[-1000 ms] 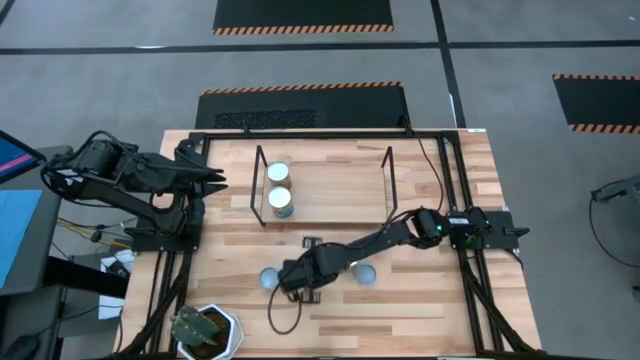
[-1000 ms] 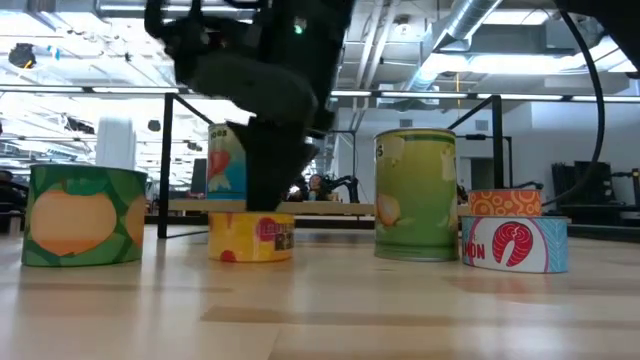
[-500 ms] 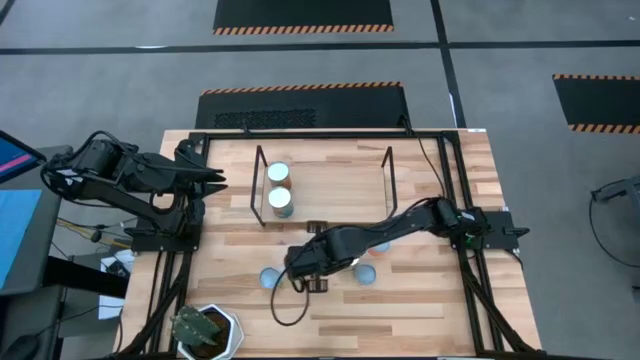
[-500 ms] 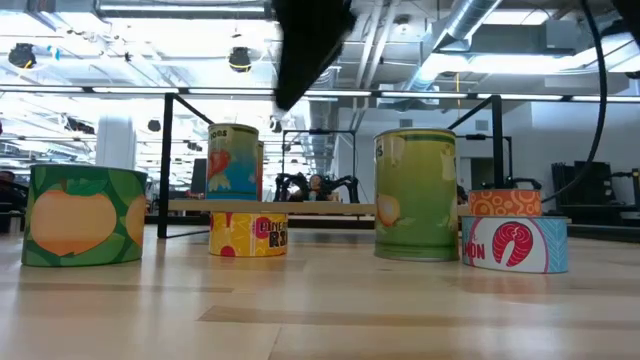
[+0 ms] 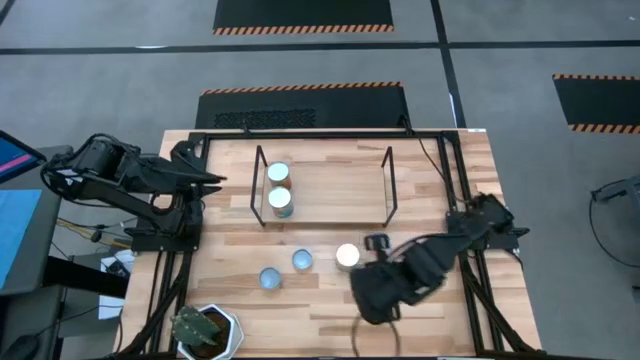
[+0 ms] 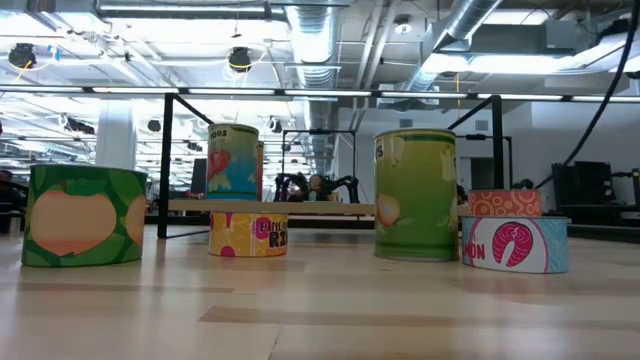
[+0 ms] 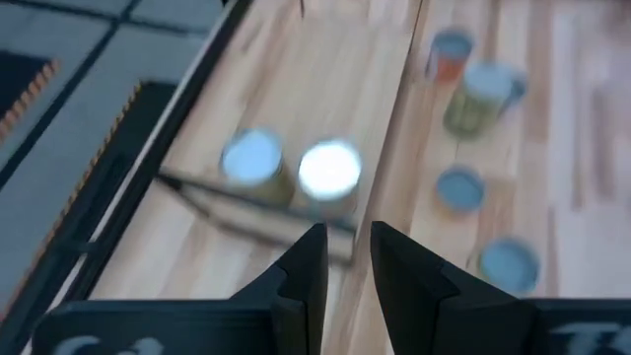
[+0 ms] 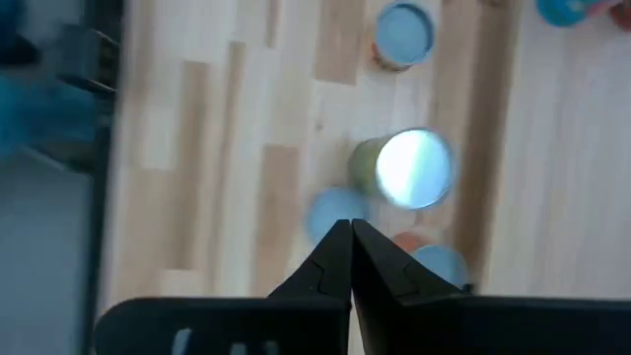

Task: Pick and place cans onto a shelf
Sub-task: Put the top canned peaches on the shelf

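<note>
Two cans (image 5: 279, 187) stand on the shelf (image 5: 330, 190) at its left end. On the table stand a pale-blue-topped can (image 5: 270, 278), a blue-topped one (image 5: 302, 261) and a white-topped one (image 5: 347, 256). The low view shows a green-and-orange can (image 6: 85, 215), a yellow can (image 6: 250, 235), a tall green can (image 6: 415, 195) and a salmon can (image 6: 515, 243). My right gripper (image 8: 350, 237) is shut and empty, high over the table's near right part, on the arm (image 5: 390, 285). My left gripper (image 7: 348, 261) is open and empty, above the table's left edge (image 5: 210, 180).
A white hexagonal pot with a green plant (image 5: 205, 330) stands at the near left corner. Black wire frames (image 5: 260, 185) close the shelf's two short ends. My right arm hides part of the table to the right of the white-topped can. Bare wood lies along the near edge (image 5: 300, 335).
My right gripper has risen from just over the yellow can, out of the low view. It has swung toward the table's right and near edges. The blue-topped and white-topped cans, covered by the arm before, now show. The yellow can has shifted a little; the other cans stand where they were.
</note>
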